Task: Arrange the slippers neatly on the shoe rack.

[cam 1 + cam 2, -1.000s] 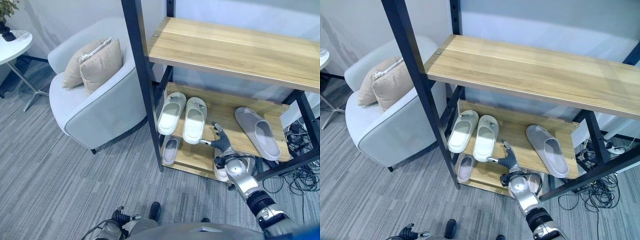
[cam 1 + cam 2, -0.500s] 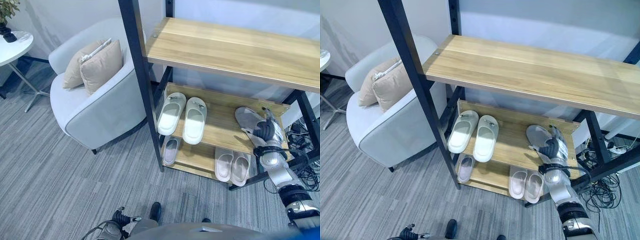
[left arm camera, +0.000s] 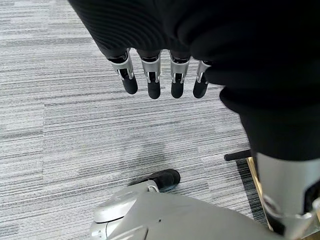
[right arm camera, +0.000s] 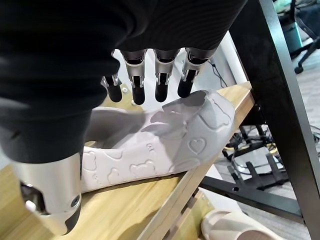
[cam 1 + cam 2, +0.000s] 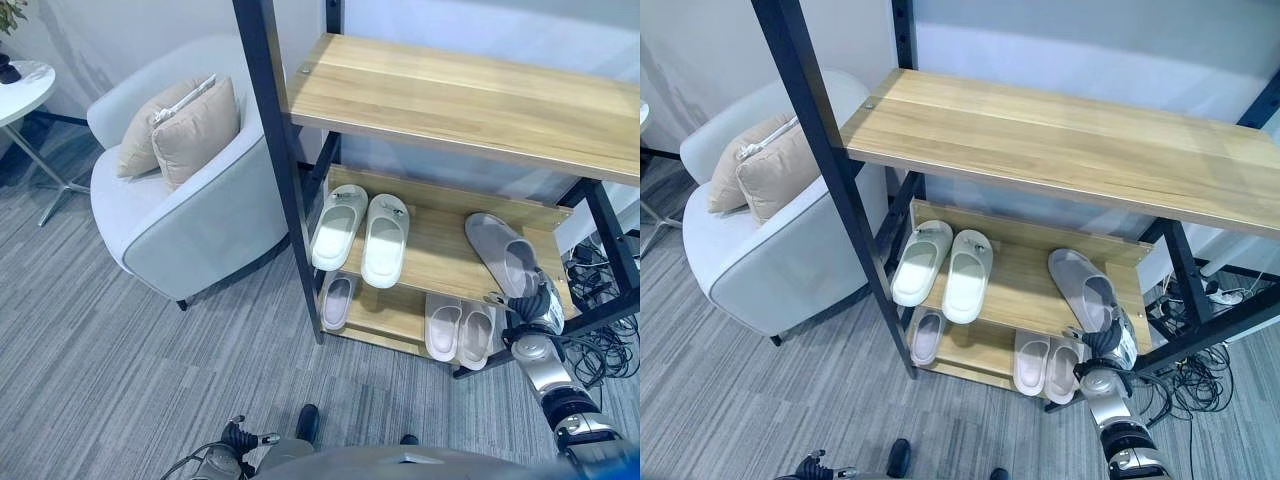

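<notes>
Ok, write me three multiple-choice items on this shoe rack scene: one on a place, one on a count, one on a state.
1. Where does the grey slipper lie?
A. middle shelf
B. top shelf
C. armchair

2. How many cushions are on the armchair?
A. one
B. two
C. four

3. The left robot hand is:
A. clamped on a slipper
B. open, holding nothing
C. pressing a cushion

Answers:
1 A, it rests at that shelf's right end near the right robot hand.
2 B, two beige cushions lean together.
3 B, straight fingers hang over carpet.

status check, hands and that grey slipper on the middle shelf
Right hand open, fingers hovering just above the grey slipper, no grip. Slipper angled at the middle shelf's right front edge. Left hand open, idle over the carpet. Nothing in the way.
</notes>
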### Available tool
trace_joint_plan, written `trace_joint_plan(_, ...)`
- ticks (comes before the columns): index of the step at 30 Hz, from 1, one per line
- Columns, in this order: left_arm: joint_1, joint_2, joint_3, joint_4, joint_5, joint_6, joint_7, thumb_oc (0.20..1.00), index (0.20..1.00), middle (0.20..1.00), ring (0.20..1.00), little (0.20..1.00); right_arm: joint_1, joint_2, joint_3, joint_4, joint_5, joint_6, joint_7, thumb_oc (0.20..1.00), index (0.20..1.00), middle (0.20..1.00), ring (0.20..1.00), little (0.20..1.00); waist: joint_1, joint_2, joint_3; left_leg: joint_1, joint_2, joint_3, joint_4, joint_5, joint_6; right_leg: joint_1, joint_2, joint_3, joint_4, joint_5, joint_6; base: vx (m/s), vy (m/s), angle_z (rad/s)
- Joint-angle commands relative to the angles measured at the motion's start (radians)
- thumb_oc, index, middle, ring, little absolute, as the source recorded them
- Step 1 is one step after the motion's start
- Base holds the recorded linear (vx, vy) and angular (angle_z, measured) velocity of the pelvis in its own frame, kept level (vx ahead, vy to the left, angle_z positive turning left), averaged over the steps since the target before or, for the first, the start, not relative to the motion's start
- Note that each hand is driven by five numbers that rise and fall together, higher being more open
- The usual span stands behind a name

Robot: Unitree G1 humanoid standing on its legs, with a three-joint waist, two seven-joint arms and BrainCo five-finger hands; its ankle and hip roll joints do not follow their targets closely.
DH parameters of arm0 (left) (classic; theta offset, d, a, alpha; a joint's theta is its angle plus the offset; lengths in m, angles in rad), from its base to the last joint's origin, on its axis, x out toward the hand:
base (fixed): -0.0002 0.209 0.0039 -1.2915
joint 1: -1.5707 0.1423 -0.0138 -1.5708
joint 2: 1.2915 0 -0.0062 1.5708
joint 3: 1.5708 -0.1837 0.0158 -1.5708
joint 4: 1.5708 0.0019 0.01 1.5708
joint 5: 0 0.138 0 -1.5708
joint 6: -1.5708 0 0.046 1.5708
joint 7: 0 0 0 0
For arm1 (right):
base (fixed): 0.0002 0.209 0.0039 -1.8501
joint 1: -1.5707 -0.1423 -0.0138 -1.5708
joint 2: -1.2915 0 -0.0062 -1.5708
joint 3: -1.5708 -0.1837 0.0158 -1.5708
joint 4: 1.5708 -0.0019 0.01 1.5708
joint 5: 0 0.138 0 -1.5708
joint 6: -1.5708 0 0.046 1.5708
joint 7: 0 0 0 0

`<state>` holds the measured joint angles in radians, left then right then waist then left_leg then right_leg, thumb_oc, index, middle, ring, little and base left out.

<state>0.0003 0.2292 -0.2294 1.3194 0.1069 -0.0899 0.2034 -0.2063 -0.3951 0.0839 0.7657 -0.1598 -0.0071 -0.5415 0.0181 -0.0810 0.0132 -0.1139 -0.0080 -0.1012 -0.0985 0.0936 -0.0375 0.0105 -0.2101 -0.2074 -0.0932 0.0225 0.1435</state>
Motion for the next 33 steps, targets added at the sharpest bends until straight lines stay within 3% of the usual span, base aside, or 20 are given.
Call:
trace_joint_plan(1, -0.007, -0.035, -0.011, 0.080, -0.001, 0.009, 0.016, 1.000, 1.000, 1.000, 1.000, 1.000, -0.044, -0.002, 0.046, -0.025, -0.022, -0.011, 0.050, 1.000, 1.000, 1.000, 1.000, 1.000, 0.030, 0.003, -0.001, 0.020, 0.043, 0.071, 0.011, -0.118, -0.021, 0.031, -0.054, 0.028, 0.006, -0.012, 0.050, -0.02, 0.023, -0.06)
trace_joint_plan(12, -0.006, -0.047, 0.013, 0.074, -0.002, 0.024, 0.022, 1.000, 1.000, 1.000, 1.000, 1.000, 0.047, 0.056, 0.076, -0.272, -0.109, 0.013, 0.089, 1.000, 1.000, 1.000, 1.000, 1.000, 0.008, 0.003, -0.003, 0.029, 0.043, 0.080, 0.011, -0.121, -0.017, 0.033, -0.056, 0.038, 0.006, -0.008, 0.047, -0.01, 0.014, -0.01)
trace_joint_plan(19, -0.004, -0.046, 0.015, 0.076, -0.003, 0.024, 0.017, 1.000, 1.000, 1.000, 1.000, 1.000, 0.035, 0.069, 0.086, -0.287, -0.002, -0.030, 0.116, 1.000, 1.000, 1.000, 1.000, 1.000, 0.005, 0.002, 0.000, 0.028, 0.043, 0.089, 0.011, -0.120, -0.016, 0.025, -0.058, 0.047, 0.006, -0.005, 0.047, 0.00, 0.001, 0.00)
trace_joint_plan(23, -0.006, -0.040, 0.008, 0.076, -0.008, 0.029, 0.018, 1.000, 1.000, 1.000, 1.000, 1.000, -0.014, 0.092, 0.120, -0.270, 0.141, -0.060, 0.152, 1.000, 1.000, 1.000, 1.000, 1.000, 0.015, 0.003, 0.001, 0.026, 0.045, 0.093, 0.011, -0.116, -0.018, 0.023, -0.057, 0.046, 0.006, -0.005, 0.044, 0.00, 0.000, 0.00)
trace_joint_plan(33, -0.007, -0.035, 0.005, 0.079, -0.006, 0.038, 0.021, 1.000, 1.000, 1.000, 1.000, 1.000, -0.062, 0.104, 0.174, -0.304, 0.247, -0.077, 0.207, 1.000, 1.000, 1.000, 1.000, 1.000, 0.024, 0.004, 0.004, 0.024, 0.044, 0.092, 0.011, -0.113, -0.019, 0.022, -0.056, 0.043, 0.006, -0.003, 0.044, 0.00, 0.000, 0.00)
